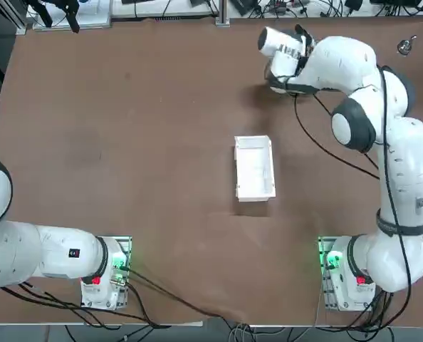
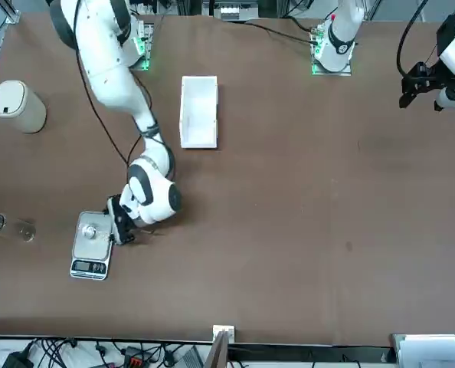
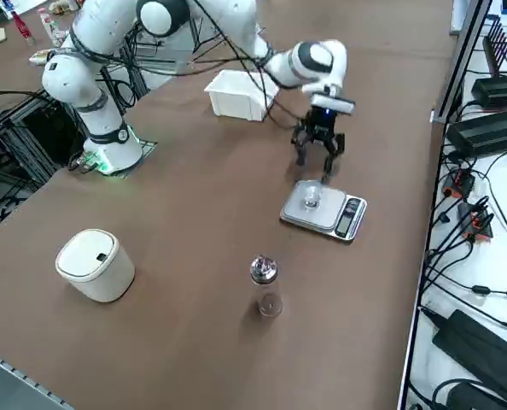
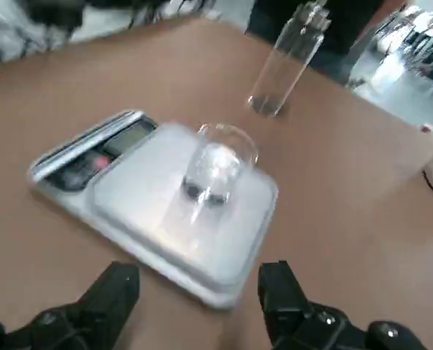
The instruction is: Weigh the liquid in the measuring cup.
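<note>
Your right pincer point(image 3: 317, 154) hangs spread wide and empty just beside the scale point(image 3: 323, 210), while the measuring cup point(image 3: 311, 200) stands upright on its platform at the counter's point(image 3: 194, 213) far right.

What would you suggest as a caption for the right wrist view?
Measuring cup standing on the scale, open end effector beside it.

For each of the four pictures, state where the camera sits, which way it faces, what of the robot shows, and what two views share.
Top: overhead, looking down; both arms' bases, white tray mid-table.
Front: across the table, facing the robot; right gripper open beside the scale.
Right side: raised at the robot's right, looking diagonally down; measuring cup on the scale, lidded white container nearer.
Right wrist: on the right arm, looking past its fingers at cup and scale.
Shared: front and right side both show tray and scale.
</note>
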Controlling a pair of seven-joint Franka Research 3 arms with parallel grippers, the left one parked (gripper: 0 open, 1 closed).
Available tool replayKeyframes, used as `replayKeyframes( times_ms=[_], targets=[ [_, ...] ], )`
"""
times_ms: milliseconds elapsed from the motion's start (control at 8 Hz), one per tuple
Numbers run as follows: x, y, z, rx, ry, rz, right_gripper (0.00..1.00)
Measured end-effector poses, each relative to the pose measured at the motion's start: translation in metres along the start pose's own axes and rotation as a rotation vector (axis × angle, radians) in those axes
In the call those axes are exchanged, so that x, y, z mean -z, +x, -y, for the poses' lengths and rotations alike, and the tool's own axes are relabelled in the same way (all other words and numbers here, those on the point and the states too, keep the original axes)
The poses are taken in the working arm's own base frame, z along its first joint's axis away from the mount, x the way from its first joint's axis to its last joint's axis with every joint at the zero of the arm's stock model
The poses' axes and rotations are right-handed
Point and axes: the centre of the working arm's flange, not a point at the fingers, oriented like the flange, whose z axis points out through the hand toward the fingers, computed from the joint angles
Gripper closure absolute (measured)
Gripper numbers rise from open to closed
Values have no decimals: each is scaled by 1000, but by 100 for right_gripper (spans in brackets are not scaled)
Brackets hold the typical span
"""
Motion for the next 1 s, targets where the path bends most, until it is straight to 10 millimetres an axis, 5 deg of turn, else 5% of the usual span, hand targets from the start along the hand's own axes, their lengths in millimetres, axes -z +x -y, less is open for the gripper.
replayKeyframes(
  times_ms=[250,500,750,1000],
  targets=[
    [68,50,-24,159,71,161,0],
    [121,121,-71,359,150,308,0],
    [143,196,-129,554,247,437,0],
    [136,259,-181,705,356,536,0]
  ],
)
